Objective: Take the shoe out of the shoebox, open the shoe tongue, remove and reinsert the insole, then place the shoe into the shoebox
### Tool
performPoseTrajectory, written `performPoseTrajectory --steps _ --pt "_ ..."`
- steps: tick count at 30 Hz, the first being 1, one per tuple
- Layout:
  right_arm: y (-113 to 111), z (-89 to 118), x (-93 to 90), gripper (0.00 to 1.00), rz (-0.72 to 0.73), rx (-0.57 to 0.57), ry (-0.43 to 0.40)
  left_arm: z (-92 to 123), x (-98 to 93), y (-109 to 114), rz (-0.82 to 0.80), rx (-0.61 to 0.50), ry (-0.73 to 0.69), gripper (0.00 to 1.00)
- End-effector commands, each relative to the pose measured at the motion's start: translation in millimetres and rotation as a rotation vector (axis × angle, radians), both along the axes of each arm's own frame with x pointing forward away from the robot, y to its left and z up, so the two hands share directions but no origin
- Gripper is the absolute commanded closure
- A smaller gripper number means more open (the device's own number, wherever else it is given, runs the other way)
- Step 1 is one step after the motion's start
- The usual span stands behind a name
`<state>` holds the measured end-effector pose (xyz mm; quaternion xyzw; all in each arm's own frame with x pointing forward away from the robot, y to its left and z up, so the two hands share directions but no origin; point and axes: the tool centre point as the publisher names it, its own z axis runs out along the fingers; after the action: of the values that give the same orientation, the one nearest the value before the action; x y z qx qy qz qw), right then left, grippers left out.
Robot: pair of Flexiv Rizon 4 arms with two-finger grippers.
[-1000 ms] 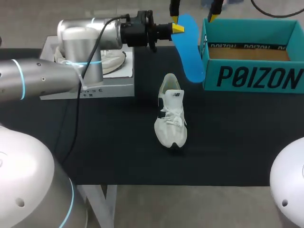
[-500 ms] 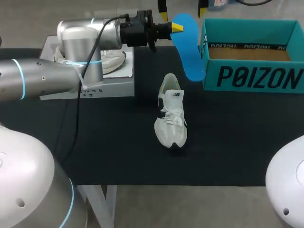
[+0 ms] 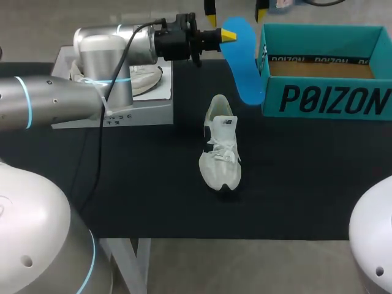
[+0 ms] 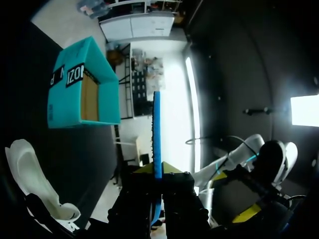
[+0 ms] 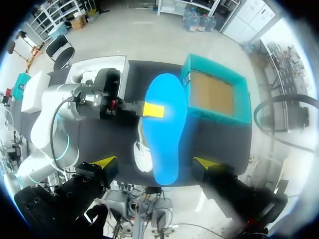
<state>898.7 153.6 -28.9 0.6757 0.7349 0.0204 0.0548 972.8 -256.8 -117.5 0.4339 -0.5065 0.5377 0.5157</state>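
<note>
Landmark: teal shoebox (image 3: pixel 324 101), open at the top, standing on the black table (image 3: pixel 122 177). Its brown inner floor is visible.
Insole: blue insole (image 3: pixel 242 61), held in the air just outside the shoebox's left wall. In the head view its lower end overlaps the box's front left corner; contact with the box cannot be determined.
Left gripper: left gripper (image 3: pixel 228 35) lies level, on the side of the insole away from the shoebox. In the left wrist view both yellow tips are pressed against the insole's two faces, which are seen edge-on. The grip is at the insole's upper part.
Right gripper: right gripper (image 5: pixel 154 162) hangs above the insole, beside the shoebox's left wall. Its fingers are spread wide, one on each side of the insole, and neither touches it.
Shoe: white shoe (image 3: pixel 220 153) rests on its sole on the table, outside the shoebox and near its front left corner. Its heel opening faces the table's far edge.
Second shoe: another white shoe (image 3: pixel 146 76) lies on a grey tray (image 3: pixel 110 115), well apart from the shoebox on its left side, beyond the left arm.
</note>
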Motion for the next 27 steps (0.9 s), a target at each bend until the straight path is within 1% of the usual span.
performPoseTrajectory --steps 1,6,8,11,14,17,18,19,27 --pt "-1.0 -0.2 -1.1 0.0 0.001 0.004 -0.004 1.5 -2.1 1.2 0.007 -0.002 -0.002 1.0" --pt "-0.5 0.5 -1.8 0.0 0.005 0.011 -0.005 2.6 -2.6 2.1 0.005 -0.008 -0.005 1.0" --pt "-1.4 1.6 -2.0 0.0 0.007 0.035 -0.019 2.5 -2.5 3.6 0.001 -0.019 0.0 1.0" --pt "-6.0 5.5 -1.7 0.0 0.036 0.146 -0.048 2.3 -3.2 7.6 0.003 -0.018 0.0 1.0" --pt "-15.4 10.5 -1.4 0.0 0.062 0.207 -0.085 2.1 -4.1 13.8 0.008 -0.017 0.003 1.0" --pt "-30.8 15.2 0.6 0.0 0.084 0.308 -0.082 3.7 -4.3 20.0 0.016 -0.02 0.005 1.0" --pt "-37.0 16.8 1.2 0.0 0.109 0.357 -0.077 4.3 -4.6 21.4 0.018 -0.021 0.004 1.0" --pt "-46.0 19.2 2.2 0.0 0.114 0.45 -0.054 5.1 -5.2 23.0 0.02 -0.021 0.003 1.0" --pt "-46.0 19.2 2.2 0.0 0.114 0.45 -0.054 6.7 -9.3 30.1 0.009 -0.035 0.019 1.0"
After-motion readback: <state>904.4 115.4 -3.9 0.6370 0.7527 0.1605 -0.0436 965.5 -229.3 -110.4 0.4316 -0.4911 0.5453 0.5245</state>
